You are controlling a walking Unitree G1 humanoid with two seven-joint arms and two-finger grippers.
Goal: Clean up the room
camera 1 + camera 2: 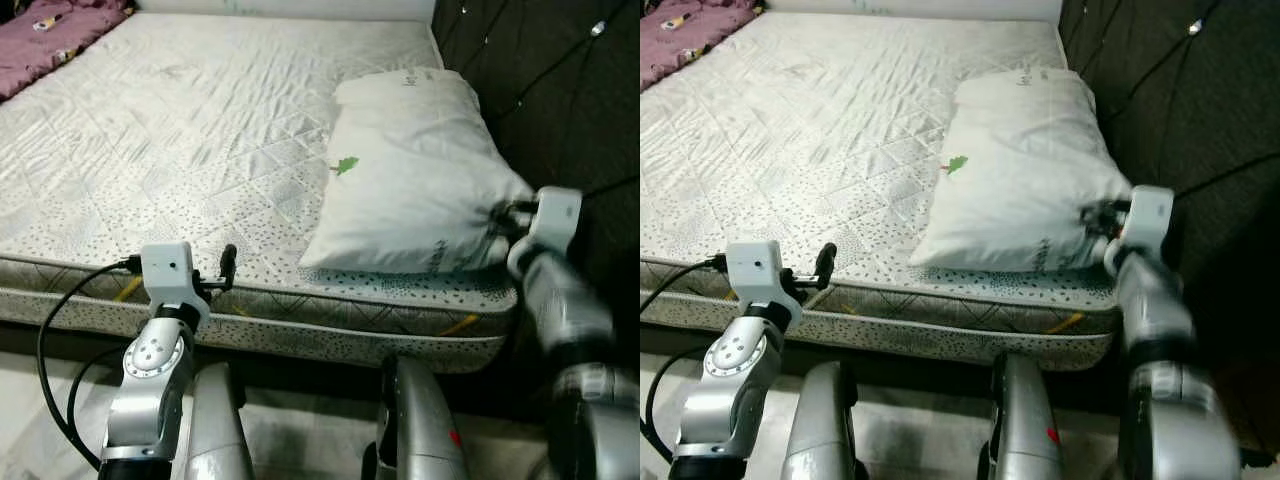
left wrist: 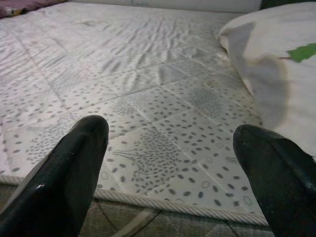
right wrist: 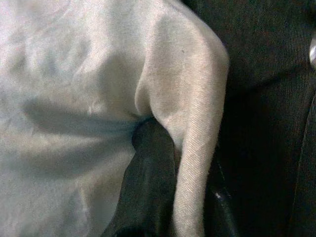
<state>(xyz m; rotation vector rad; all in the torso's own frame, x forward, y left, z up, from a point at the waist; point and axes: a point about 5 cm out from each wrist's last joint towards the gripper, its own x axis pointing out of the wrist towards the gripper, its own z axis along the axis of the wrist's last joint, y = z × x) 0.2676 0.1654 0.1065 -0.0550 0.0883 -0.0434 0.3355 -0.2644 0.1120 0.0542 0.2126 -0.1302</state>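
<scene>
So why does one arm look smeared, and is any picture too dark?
Left eye view: the right arm is motion-blurred, while the pillow and mattress stay sharp. Right wrist view: dim and soft, the pillow fabric close to the lens. Left wrist view: evenly lit, mattress pattern clear.

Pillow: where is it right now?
The pillow lies on the mattress at the robot's right, against the dark headboard; the right gripper pinches its near corner.
</scene>
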